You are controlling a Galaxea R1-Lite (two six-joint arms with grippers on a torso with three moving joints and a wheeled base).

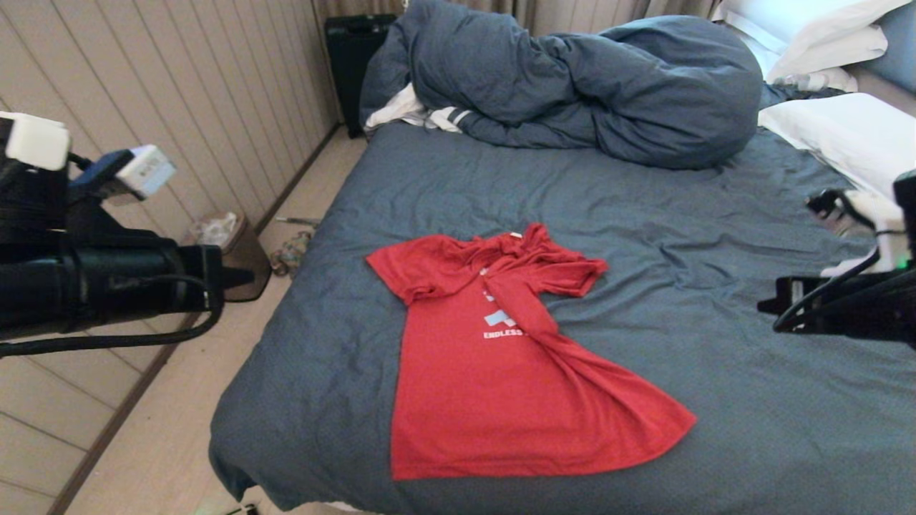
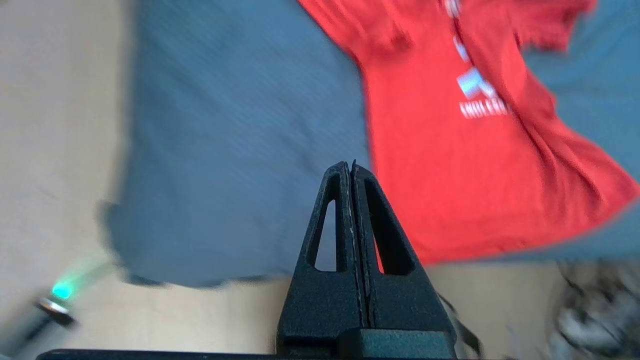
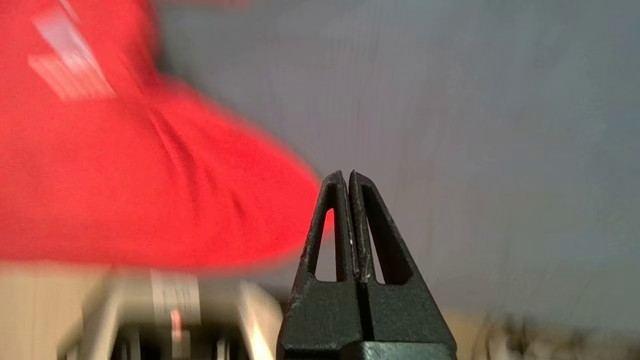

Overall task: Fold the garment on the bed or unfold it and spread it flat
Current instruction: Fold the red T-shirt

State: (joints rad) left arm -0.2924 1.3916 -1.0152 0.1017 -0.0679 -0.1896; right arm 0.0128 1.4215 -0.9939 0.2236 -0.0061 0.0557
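Nearest the head camera, at nine o'clock in its view, juts the left arm, black and cabled, with the left gripper (image 2: 351, 167) at its end; the left wrist view shows its two fingers pressed together with nothing between them, poised above the near corner of the bed (image 1: 300, 400) and clear of the cloth. At three o'clock the right arm enters from the frame edge. Its right gripper (image 3: 348, 175) has its fingers pressed together too and empty, seen in the right wrist view over bare sheet just beside the hem.

Between the arms, just below the centre of the head view, lies the garment (image 1: 486, 386) — a red short-sleeved T-shirt on the wrinkled dark blue-grey sheet, collar toward twelve o'clock and hem toward six. It is not flat: the side toward three o'clock is folded in a long diagonal ridge across the chest, covering part of the white lettering so that only "ENDLESS" and a piece of the pale graphic show. One sleeve spreads toward ten o'clock; the other is crumpled toward two.

A bunched duvet (image 1: 594, 86) fills the bed's far end at twelve o'clock, a white striped cloth (image 1: 422, 114) tucked at its eleven o'clock edge, and white pillows (image 1: 837, 136) sit at two o'clock.
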